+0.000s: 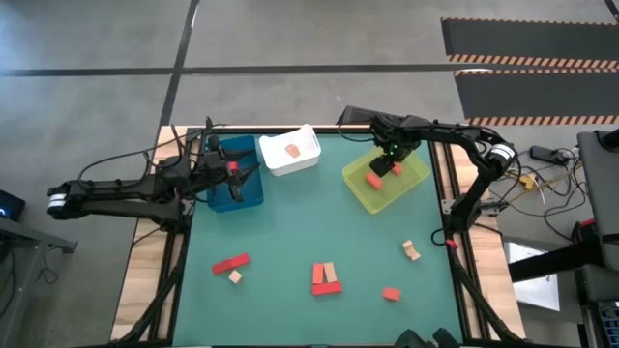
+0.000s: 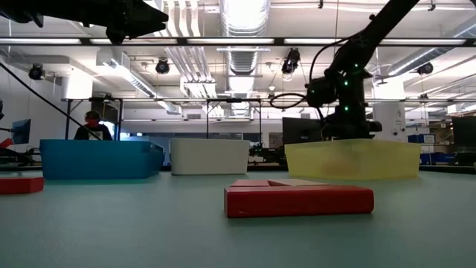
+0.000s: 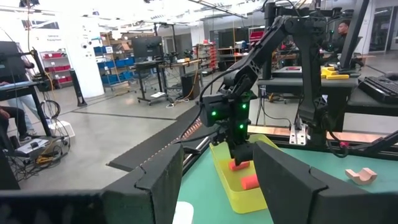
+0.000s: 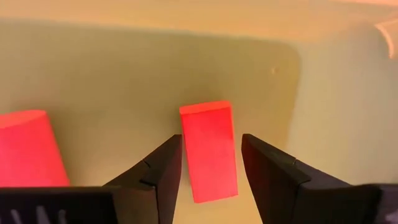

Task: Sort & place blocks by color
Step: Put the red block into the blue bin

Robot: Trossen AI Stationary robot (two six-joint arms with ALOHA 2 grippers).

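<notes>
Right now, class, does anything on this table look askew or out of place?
The yellow-green plastic bin sits skewed, its sides angled to the green table's edges, while the blue plastic bin sits nearly square. Nothing looks spilled or damaged.

Overhead and table-level views share the yellow-green bin (image 1: pixel 385 184); wrist cameras sit closer.
</notes>
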